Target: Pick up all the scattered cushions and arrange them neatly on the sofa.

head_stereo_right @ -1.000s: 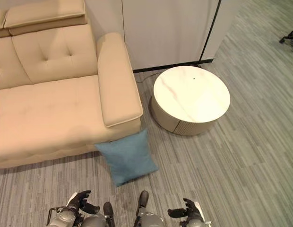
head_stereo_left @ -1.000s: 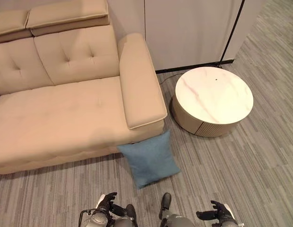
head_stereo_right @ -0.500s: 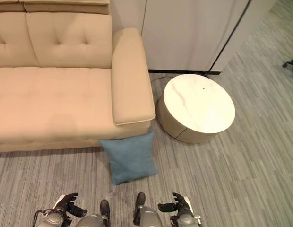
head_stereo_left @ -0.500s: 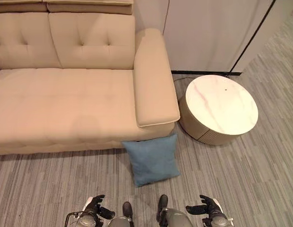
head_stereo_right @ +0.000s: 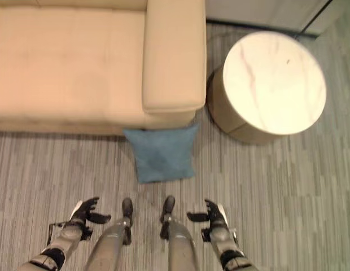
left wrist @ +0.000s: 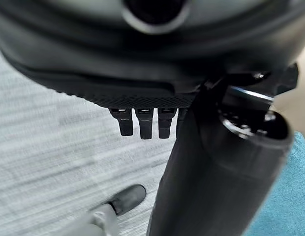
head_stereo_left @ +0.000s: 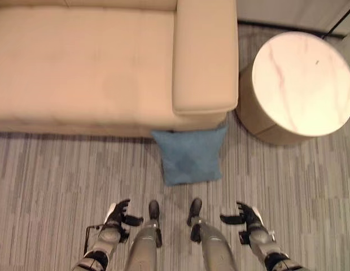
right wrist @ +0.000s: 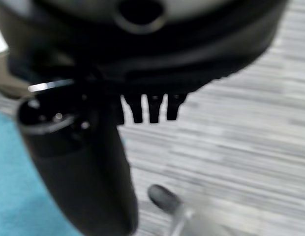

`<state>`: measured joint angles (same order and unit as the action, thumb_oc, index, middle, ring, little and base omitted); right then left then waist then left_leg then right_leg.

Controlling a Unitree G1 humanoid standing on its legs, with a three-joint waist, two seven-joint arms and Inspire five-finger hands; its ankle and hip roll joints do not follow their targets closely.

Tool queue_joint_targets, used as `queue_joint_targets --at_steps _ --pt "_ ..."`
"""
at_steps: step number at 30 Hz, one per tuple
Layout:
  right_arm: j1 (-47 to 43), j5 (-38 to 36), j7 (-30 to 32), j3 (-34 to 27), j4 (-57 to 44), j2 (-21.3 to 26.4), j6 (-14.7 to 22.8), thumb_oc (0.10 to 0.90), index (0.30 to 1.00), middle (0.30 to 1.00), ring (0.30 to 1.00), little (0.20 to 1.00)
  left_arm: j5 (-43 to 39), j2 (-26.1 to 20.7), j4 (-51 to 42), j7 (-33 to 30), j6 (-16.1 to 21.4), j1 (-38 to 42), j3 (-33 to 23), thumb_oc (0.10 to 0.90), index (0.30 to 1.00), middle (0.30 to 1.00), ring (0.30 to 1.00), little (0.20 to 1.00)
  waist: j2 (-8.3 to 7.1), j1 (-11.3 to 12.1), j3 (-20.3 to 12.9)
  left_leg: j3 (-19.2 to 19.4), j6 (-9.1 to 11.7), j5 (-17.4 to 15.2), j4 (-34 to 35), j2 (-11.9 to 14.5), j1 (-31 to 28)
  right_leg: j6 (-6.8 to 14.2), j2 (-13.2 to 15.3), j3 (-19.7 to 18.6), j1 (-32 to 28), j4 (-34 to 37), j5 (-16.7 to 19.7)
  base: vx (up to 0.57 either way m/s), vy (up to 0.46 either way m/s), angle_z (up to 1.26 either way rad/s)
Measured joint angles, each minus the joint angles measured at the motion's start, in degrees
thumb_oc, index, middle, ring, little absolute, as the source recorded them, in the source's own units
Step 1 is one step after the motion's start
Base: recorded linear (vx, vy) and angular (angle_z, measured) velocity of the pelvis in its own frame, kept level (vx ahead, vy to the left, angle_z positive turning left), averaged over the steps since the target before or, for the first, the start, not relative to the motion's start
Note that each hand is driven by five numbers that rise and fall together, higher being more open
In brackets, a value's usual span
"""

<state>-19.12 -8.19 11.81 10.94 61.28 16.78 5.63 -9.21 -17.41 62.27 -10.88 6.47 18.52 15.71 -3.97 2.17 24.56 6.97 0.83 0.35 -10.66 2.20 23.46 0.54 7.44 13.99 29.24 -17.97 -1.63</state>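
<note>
A blue cushion (head_stereo_left: 190, 154) lies on the grey carpet, leaning against the front of the beige sofa (head_stereo_left: 84, 62) just below its right armrest (head_stereo_left: 204, 53). The cushion's blue edge also shows in the left wrist view (left wrist: 283, 216) and the right wrist view (right wrist: 17, 196). My left hand (head_stereo_left: 117, 214) hangs low over the carpet, fingers relaxed and holding nothing, well short of the cushion. My right hand (head_stereo_left: 246, 217) hangs the same way on the other side, open and holding nothing.
A round low table (head_stereo_left: 302, 84) with a pale marble top stands right of the sofa's armrest. Striped grey carpet (head_stereo_left: 45, 180) stretches between me and the sofa.
The camera has tilted down and moved closer, so the sofa, cushion and table sit higher and larger in view. Both hands stay low at my sides, holding nothing.
</note>
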Motion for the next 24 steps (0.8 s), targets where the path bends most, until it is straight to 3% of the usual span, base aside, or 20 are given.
queue_joint_targets --at_steps 1,5,7,11,14,16,18,19,24 --pt "-2.71 -0.17 1.02 0.92 -2.35 1.65 0.13 0.8 0.9 0.9 0.9 0.9 -1.69 -0.38 -3.11 -0.61 0.32 0.86 0.05 0.8 0.9 0.9 0.9 0.9 0.5 -0.06 0.5 -0.56 0.39 0.42 -2.06 0.34 4.38 -0.26 0.02 0.23 4.24 -2.24 -0.15 -0.12 -0.11 0.12" --pt "-8.15 -0.75 2.7 1.44 -4.37 5.69 0.46 0.8 0.9 0.9 0.9 0.9 -4.01 -1.22 -7.72 -1.37 2.06 3.96 0.09 0.8 0.9 0.9 0.9 0.9 1.32 -0.18 2.79 -1.25 0.61 0.34 -6.06 0.64 11.85 -1.87 0.85 0.68 11.72 -7.14 -1.08 -0.12 -0.062 0.13" --pt "-14.91 -1.47 4.84 2.04 -8.27 11.13 0.61 0.8 0.9 0.9 0.9 0.9 -6.11 -3.5 -13.23 -1.53 3.46 6.08 -0.01 0.8 0.9 0.9 0.9 0.9 1.76 -0.11 3.75 -1.42 0.74 -1.26 -13.18 0.86 22.41 -3.24 1.88 0.11 22.03 -13.99 -2.59 -0.07 -0.02 0.07" --pt "-23.15 -2.04 7.21 1.07 -9.66 16.44 1.07 0.8 0.9 0.9 0.9 0.9 -8.85 -3.99 -16.85 -2.34 4.48 7.2 -0.18 0.8 0.9 0.9 0.9 0.9 3.86 0.04 5.95 -1.82 0.64 -4.51 -23.69 1.36 32.31 -4.25 3.4 -0.45 31.07 -22.36 -5.35 0.0 0.011 0.03" --pt "-25.84 -2.06 8.48 1.06 -11.5 19.51 1.68 0.8 0.9 0.9 0.9 0.9 -9.69 -4.36 -19.4 -2.54 4.76 5.84 -0.18 0.8 0.9 0.9 0.9 0.9 4.79 1.35 5.92 -2.46 0.73 -6.66 -30.09 1.39 38.94 -4.77 4.22 -1.04 37.33 -28.71 -7.74 0.06 0.005 0.12" --pt "-28.4 -2.37 8.65 2.2 -10.37 23.15 1.71 0.8 0.9 0.9 0.9 0.9 -11.65 -4.19 -22.43 -2.56 5.88 3.01 -0.21 0.8 0.9 0.9 0.9 0.9 5.51 3.46 5.35 -3.45 0.77 -9.25 -38.8 1.41 47.27 -5.89 5.35 -1.53 44.97 -37.07 -10.22 0.07 -0.033 0.14" --pt "-31.1 -2.57 8.77 2.14 -8.02 26.27 1.67 0.8 0.9 0.9 0.9 0.9 -13.29 -4.11 -28.77 -2.43 9.38 1.24 -1.17 0.8 0.9 0.9 0.9 0.9 6.11 5.05 5.27 -4.42 0.78 -11.6 -46.51 0.94 54.89 -7.67 7.06 -1.56 52.13 -44.34 -12.72 0.02 -0.029 0.19" --pt "-32.88 -3.0 8.79 2.19 -7.35 26.09 1.38 0.8 0.9 0.9 0.9 0.9 -13.28 -4.16 -29.13 -2.37 9.52 1.86 -1.23 0.8 0.9 0.9 0.9 0.9 6.28 6.18 5.22 -4.91 0.63 -11.67 -47.09 1.04 56.47 -7.3 7.05 -1.22 53.34 -44.73 -12.9 0.01 -0.024 0.14" --pt "-38.79 -3.81 10.31 6.72 -5.85 26.29 2.01 0.8 0.9 0.9 0.9 0.9 -13.25 -4.98 -29.07 -3.55 7.9 1.73 0.53 0.8 0.9 0.9 0.9 0.9 6.55 6.3 5.04 -6.28 0.2 -11.14 -48.7 0.1 63.09 -7.56 8.6 -0.28 58.9 -46.7 -13.21 0.02 -0.012 0.14"
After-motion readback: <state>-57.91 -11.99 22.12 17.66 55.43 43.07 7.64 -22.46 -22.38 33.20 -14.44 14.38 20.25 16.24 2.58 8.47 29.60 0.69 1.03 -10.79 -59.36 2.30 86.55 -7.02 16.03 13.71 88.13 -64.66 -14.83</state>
